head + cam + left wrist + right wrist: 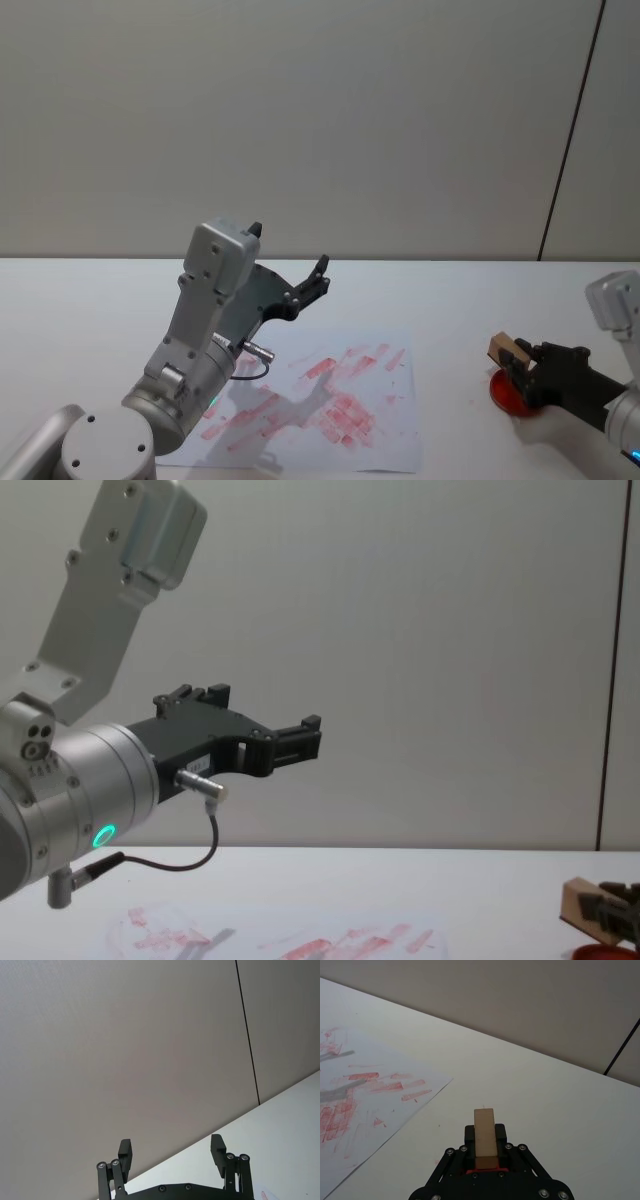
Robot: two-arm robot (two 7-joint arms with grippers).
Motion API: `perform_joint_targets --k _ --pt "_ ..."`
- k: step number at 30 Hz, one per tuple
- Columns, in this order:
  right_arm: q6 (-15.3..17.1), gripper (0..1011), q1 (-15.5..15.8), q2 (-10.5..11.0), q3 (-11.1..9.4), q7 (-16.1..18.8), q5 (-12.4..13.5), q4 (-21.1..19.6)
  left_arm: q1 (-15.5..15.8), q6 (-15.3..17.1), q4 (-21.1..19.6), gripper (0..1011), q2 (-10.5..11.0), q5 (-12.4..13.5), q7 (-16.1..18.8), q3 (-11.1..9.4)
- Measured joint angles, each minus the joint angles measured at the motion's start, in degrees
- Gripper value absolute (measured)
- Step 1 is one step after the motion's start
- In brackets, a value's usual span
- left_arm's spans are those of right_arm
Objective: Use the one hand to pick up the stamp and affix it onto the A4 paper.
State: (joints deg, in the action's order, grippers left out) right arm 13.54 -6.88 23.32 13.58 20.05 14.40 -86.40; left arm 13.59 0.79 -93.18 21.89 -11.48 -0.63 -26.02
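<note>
Your right gripper (522,368) has its fingers closed on the stamp (505,351), holding it just above the red ink pad (505,393), right of the A4 paper (390,440) on the worktop (80,300). Your left gripper (172,1152) (fingers spread, empty) hangs raised above the paper.

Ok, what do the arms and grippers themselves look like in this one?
Both arms are silver-white metal with black two-fingered grippers. The left gripper has linkage fingers with visible screws; a dark cable loops from a metal plug on its wrist, beside a green light ring. The right gripper is likewise black.
</note>
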Motion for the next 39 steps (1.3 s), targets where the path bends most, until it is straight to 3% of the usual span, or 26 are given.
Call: perform_joint_targets --k 36,39 --pt "2.15 218 0.33 0.98 -0.24 1.58 0.01 1.08 0.00 0.00 0.00 1002 0.00 0.00 0.00 0.00" --pt "2.19 260 0.34 0.98 -0.20 1.62 -0.02 1.22 0.00 0.00 0.00 1003 0.00 0.00 0.00 0.00"
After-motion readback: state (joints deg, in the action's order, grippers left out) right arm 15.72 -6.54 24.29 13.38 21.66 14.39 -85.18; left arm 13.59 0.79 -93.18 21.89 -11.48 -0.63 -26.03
